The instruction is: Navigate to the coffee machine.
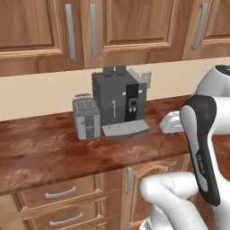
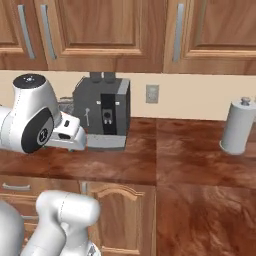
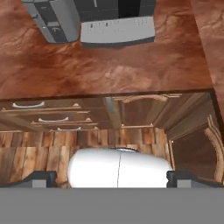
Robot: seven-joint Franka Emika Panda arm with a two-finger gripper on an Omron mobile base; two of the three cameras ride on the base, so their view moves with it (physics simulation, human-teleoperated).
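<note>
Dark grey and boxy, the coffee machine (image 1: 120, 101) is standing at the centre of the left base view, on the reddish wooden bench (image 1: 40, 157), with the silver toaster (image 1: 86, 117) just beside it to the left. In the hand view, the pincer (image 3: 114, 178) is showing two dark tips set wide apart at the bottom edge, holding nothing. The base is looking nearly arrived. My worry is overshoot: driving further could be pushing the folded arm toward the bench edge and the lower cabinet doors (image 3: 144, 116). As for containers, the drip tray (image 3: 117, 31) is lying bare, and the drawers (image 3: 46, 118) are staying closed, contents unseen.
</note>
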